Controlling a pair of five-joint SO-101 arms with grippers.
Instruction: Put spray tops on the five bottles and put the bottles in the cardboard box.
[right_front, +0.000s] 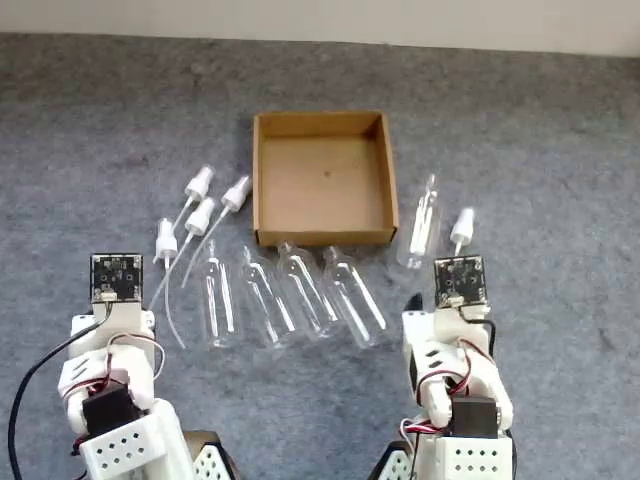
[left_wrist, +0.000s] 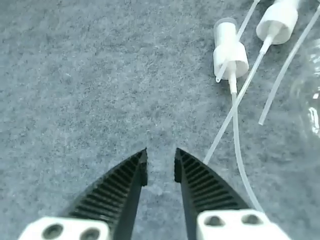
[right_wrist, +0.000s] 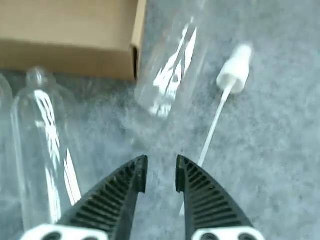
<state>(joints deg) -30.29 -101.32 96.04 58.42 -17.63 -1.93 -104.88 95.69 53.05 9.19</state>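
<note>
- Five clear bottles lie without tops on the grey table (right_front: 560, 150). A row of four bottles (right_front: 305, 290) lies side by side just on the near side of the cardboard box, necks toward it.
- The fifth bottle (right_front: 422, 225) lies alone just beside the box's right wall, toward the table's right edge.
- The cardboard box (right_front: 258, 180) sits open around the table's middle, a little toward the far edge, with nothing inside.
- Four spray tops (right_front: 201, 215) are gathered left of the box. Their thin tubes trail toward the near edge, some crossing each other.
- The fifth spray top (right_front: 462, 228) lies just right of the lone bottle, its tube pointing toward the near edge.
- The left gripper (left_wrist: 160, 155) hangs over bare table near the near-left corner. Its jaws are slightly parted and grasp nothing, and one spray top's tube runs beside a finger.
- The right gripper (right_wrist: 161, 162) hangs on the near side of the lone bottle and the fifth top. Its jaws are slightly parted and released.
</note>
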